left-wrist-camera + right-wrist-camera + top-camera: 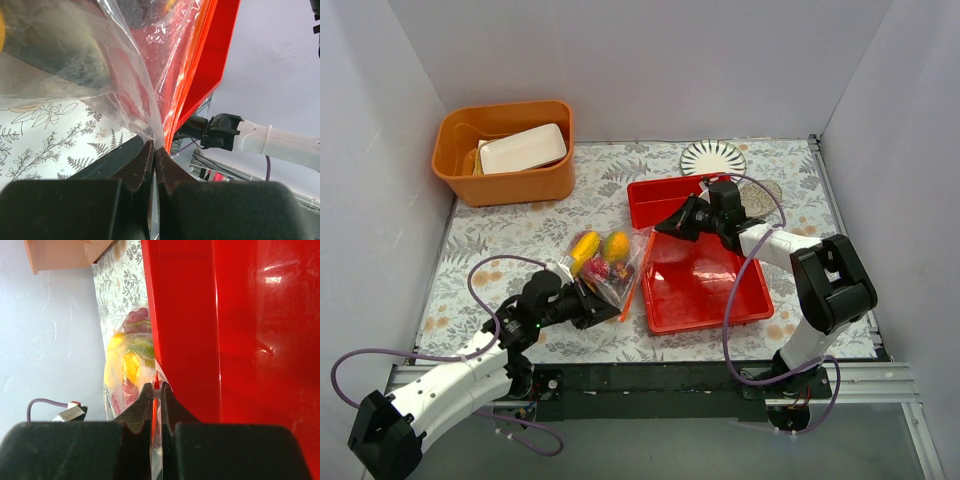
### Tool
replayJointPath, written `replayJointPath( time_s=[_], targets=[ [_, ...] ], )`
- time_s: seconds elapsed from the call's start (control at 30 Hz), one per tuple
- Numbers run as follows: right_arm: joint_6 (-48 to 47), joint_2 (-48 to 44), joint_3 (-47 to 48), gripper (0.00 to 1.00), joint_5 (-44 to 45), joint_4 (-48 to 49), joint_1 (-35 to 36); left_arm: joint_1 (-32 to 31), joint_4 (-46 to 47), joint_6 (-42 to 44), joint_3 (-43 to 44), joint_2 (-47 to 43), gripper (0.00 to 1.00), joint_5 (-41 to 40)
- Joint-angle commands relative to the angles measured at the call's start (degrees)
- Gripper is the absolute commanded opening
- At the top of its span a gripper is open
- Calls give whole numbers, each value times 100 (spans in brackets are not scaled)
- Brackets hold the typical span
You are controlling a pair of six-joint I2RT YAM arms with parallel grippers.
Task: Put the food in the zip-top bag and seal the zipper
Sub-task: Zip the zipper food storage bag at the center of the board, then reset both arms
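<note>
Nearest the arm bases, just off the tray's [720,300] near left corner, the left gripper [154,149] has its fingers pressed together on a corner of the bag [610,262]. In the left wrist view the clear plastic runs down to a point between them.

The bag lies on the table just left of the tray. Its zipper [632,290] runs alongside the tray's left wall. All the food [586,246] I can see is inside the bag: two yellow pieces at the end farther from the bases, red and purple ones nearer.

Farther on, over the tray's left rim towards its far end, the right gripper [156,388] is pinched on the zipper. The orange-red strip shows as a thin line between its fingertips.

Filling looks done, so the step in hand is most likely sealing. Whether the strip is already pressed shut along its length I cannot tell.

The next move probably calls for the right pinch to open and let go of the strip. The left gripper would hold its corner firm and the mouth taut, so the plastic neither bunches nor slips.

Well beyond the tray's far left corner stands an orange bin [505,185].
</note>
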Motion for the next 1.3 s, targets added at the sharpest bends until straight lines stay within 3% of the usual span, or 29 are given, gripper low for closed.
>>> replayJointPath(
  time_s=[0.0,0.17,0.4,0.5,0.6,0.63,0.67,0.73,0.83,0.87,0.93,0.97,1.17,1.27],
  targets=[
    [-163,41,291,1,129,205,-117,11,-233,187,253,-3,0,314],
    [-934,-20,668,2,419,-471,-126,20,-408,319,385,6,0,236],
    [-2253,216,1555,14,497,-1630,-126,20,-734,626,675,199,0,156],
    [-2745,366,2030,20,787,-2465,-126,20,-892,750,780,217,6,130],
    [-3106,419,2241,27,1086,-2869,-126,20,-1050,837,860,217,17,69],
    [-3177,419,2285,39,1235,-2932,-126,20,-1094,855,904,199,23,51],
    [-3230,402,2329,42,1288,-2976,-134,20,-1234,864,939,191,25,-10],
    [-3353,375,2365,57,1551,-3125,-143,20,-1410,890,1044,60,31,-107],
    [-3572,252,2374,59,2033,-3344,-143,20,-1674,978,1298,-160,60,-335],
    [-3643,165,2382,59,2193,-3406,-152,20,-1875,1022,1421,-170,81,-440],
    [-3809,68,2382,59,2683,-3599,-152,20,-2095,1240,1667,-144,95,-721],
    [-4002,-11,2374,59,2808,-3661,-161,20,-2270,1338,1964,-30,98,-818],
    [-4592,-441,2154,65,3661,-4074,-293,29,-2360,2504,3161,1076,98,-1145],
    [-4829,-748,1944,68,3820,-4084,-468,108,-2132,3279,4065,1894,98,-364]
  ],
)
